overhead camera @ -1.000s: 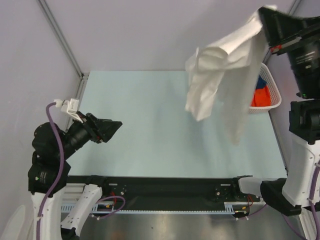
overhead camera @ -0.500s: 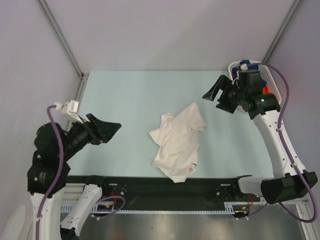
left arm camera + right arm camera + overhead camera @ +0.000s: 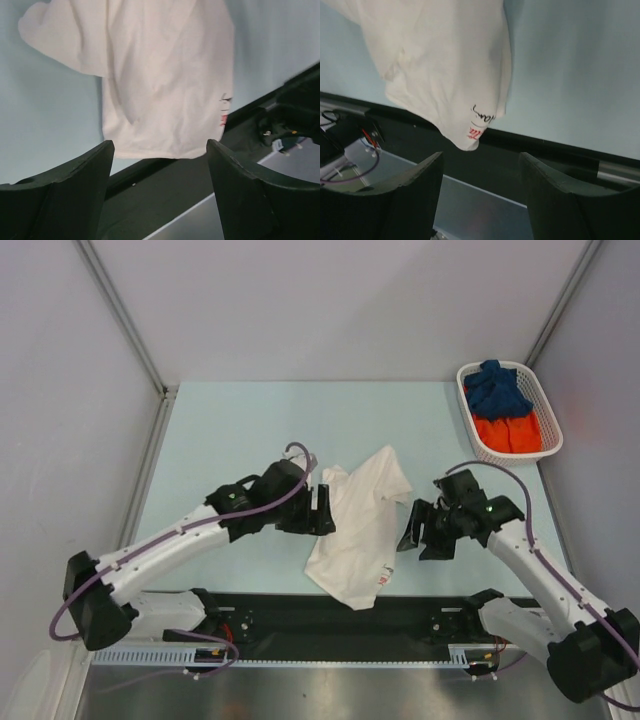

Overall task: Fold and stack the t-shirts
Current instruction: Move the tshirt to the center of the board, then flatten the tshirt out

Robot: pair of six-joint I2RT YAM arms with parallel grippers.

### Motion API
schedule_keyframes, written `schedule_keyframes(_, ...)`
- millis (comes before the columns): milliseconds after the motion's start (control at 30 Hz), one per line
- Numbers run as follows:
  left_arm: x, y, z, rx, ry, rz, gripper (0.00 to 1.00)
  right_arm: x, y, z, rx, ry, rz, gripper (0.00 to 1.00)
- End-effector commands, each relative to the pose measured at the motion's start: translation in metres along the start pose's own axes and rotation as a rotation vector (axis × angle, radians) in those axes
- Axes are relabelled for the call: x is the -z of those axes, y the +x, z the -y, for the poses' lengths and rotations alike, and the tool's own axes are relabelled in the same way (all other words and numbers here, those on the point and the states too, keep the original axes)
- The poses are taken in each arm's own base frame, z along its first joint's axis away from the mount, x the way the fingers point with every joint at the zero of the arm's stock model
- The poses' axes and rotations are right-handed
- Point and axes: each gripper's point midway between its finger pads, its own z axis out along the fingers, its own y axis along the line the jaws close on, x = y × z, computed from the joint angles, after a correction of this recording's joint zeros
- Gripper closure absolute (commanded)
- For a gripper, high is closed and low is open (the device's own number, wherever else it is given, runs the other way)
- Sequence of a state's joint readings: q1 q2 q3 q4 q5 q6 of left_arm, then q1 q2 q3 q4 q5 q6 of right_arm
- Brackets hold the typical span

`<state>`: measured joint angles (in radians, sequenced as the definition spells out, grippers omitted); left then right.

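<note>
White t-shirt (image 3: pixel 355 525), logo (image 3: pixel 481 122) half hidden, lies between left end effector (image 3: pixel 325 510) and right end effector (image 3: pixel 413 532), both spread.

Table (image 3: pixel 250 430): pale blue-green top, flat, plain surface
Near edge: black strip (image 3: pixel 300 608) runs L to R along the front of the table
White t-shirt (image 3: pixel 355 530): lies crumpled approx mid-table, nearer the front than the back; one end w/ small red logo reaches over the black strip
Basket (image 3: pixel 464 400): white plastic lattice, sits at far R corner of table, well apart from the white t-shirt
</note>
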<state>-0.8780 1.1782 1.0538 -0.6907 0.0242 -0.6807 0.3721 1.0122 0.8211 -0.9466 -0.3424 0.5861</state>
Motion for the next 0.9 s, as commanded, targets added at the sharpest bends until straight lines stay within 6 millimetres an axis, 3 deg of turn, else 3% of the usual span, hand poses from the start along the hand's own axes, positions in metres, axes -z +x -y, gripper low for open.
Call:
schedule_keyframes(0,-0.026,0.002,-0.011,-0.030,-0.051,0.014,0.19,-0.012,0.024,-0.017,0.009,-0.113,-0.026,0.32)
schedule_keyframes(67,-0.053,0.019,-0.025,-0.062,-0.091,-0.053,0.19,-0.021,0.027,-0.021,0.028,-0.122,0.008,0.28)
schedule_keyframes(100,-0.064,0.018,-0.022,-0.069,-0.075,-0.056,0.20,-0.031,0.035,-0.017,0.035,-0.123,-0.015,0.27)
schedule_keyframes(167,-0.085,0.031,-0.021,-0.084,-0.065,-0.134,0.21,-0.043,0.044,-0.027,0.035,-0.166,-0.039,0.25)
schedule_keyframes(233,-0.097,0.030,-0.013,-0.096,-0.034,-0.159,0.23,-0.058,0.057,-0.021,0.041,-0.138,-0.060,0.25)
schedule_keyframes(267,-0.110,0.038,-0.019,-0.095,-0.059,-0.198,0.24,-0.064,0.057,-0.025,0.040,-0.147,-0.051,0.25)
schedule_keyframes(433,-0.133,0.047,-0.034,-0.091,-0.092,-0.278,0.40,-0.084,0.069,-0.030,0.026,-0.147,-0.069,0.32)
schedule_keyframes(467,-0.134,0.050,-0.030,-0.087,-0.063,-0.294,0.42,-0.086,0.072,-0.033,0.036,-0.151,-0.075,0.34)
schedule_keyframes(567,-0.131,0.045,-0.031,-0.084,-0.054,-0.268,0.68,-0.092,0.074,-0.038,0.041,-0.150,-0.077,0.46)
schedule_keyframes(633,-0.122,0.035,-0.028,-0.074,-0.032,-0.238,0.75,-0.095,0.070,-0.039,0.033,-0.143,-0.060,0.53)
schedule_keyframes(667,-0.118,0.031,-0.030,-0.067,-0.031,-0.230,0.79,-0.094,0.067,-0.039,0.029,-0.136,-0.046,0.66)
schedule_keyframes(700,-0.113,0.021,-0.035,-0.053,-0.039,-0.207,0.83,-0.092,0.058,-0.043,0.026,-0.135,-0.013,0.75)
schedule_keyframes(733,-0.099,0.008,-0.039,-0.045,-0.047,-0.177,0.90,-0.083,0.038,-0.043,0.024,-0.096,0.048,0.99)
schedule_keyframes(767,-0.092,0.000,-0.040,-0.044,-0.053,-0.159,0.94,-0.084,0.039,-0.030,0.041,-0.040,0.053,1.00)
schedule_keyframes(800,-0.082,-0.008,-0.043,-0.045,-0.069,-0.136,0.99,-0.069,0.012,-0.040,0.028,-0.037,0.120,1.00)
schedule_keyframes(867,-0.054,-0.035,-0.039,-0.065,-0.056,-0.054,1.00,-0.048,-0.009,-0.024,0.079,0.057,0.166,1.00)
